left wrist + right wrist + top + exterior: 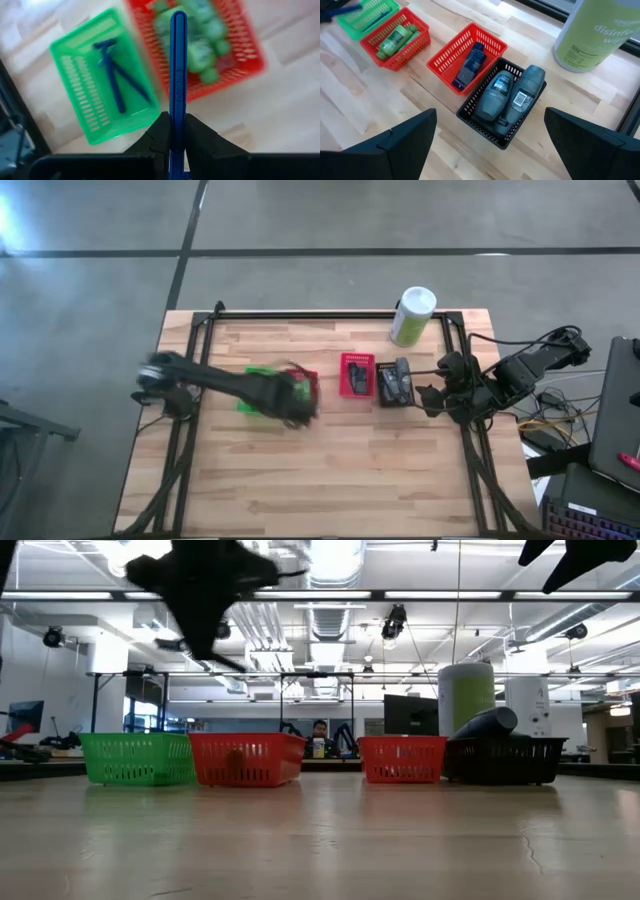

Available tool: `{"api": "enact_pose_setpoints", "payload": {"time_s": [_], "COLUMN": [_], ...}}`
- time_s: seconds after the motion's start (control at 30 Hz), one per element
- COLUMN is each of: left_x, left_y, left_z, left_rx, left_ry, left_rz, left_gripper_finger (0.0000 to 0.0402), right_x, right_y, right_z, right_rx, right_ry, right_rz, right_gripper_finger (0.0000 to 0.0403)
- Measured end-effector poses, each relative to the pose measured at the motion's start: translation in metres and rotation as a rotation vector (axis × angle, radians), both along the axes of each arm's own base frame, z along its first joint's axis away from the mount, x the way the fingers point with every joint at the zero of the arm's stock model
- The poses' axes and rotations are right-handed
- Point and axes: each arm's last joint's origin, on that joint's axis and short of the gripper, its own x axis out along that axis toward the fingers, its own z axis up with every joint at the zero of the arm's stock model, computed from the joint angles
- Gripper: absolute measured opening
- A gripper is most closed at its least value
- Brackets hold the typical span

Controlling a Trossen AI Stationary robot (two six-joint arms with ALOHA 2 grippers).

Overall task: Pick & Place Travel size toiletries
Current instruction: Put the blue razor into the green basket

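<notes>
My left gripper (178,125) hangs over the green basket (250,395) and the red basket beside it (310,380), shut on a thin blue stick (178,60). Two more blue T-shaped sticks (117,80) lie in the green basket (85,100). Green little bottles (200,45) fill the red basket (245,40). A dark tube (470,62) lies in a second red basket (356,375). Dark grey rounded containers (512,95) lie in the black basket (394,383). My right gripper (490,132) waits open above the table's right edge (432,398). My left gripper pinches the blue stick between its two fingers at the stick's near end (178,107). The rest of the stick juts out past the fingertips to its free end (178,17). The stick is lifted clear, above the gap between the green and red baskets.
A tall pale green canister with a white cap (412,315) stands at the table's far edge, behind the black basket. The four baskets sit in a row across the middle of the table. Bare wood (330,470) lies along the near side. Cables trail off the right edge.
</notes>
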Motion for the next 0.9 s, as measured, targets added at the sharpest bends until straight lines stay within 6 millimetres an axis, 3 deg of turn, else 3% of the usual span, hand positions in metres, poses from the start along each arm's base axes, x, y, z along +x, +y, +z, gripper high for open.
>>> {"api": "enact_pose_setpoints", "payload": {"time_s": [0.2,0.37,0.73,0.9], "left_x": [-0.060,-0.092,-0.100,-0.102], "left_y": [0.047,0.068,0.081,0.081], "left_z": [-0.012,-0.043,-0.090,-0.096], "left_rx": [-0.081,-0.098,-0.090,-0.094], "left_ry": [-0.281,-0.306,-0.278,-0.277], "left_rz": [0.191,0.298,0.357,0.390], "left_gripper_finger": [0.0038,0.0038,0.0040,0.0077], "right_x": [0.000,0.000,0.000,0.000], "right_y": [0.000,0.000,0.000,0.000], "right_z": [0.000,-0.002,-0.006,-0.007], "right_rx": [-0.012,-0.014,-0.008,0.004], "right_ry": [-0.001,0.002,0.005,0.010], "right_rz": [-0.001,-0.003,-0.026,-0.023], "right_gripper_finger": [0.0368,0.0368,0.0368,0.0368]}}
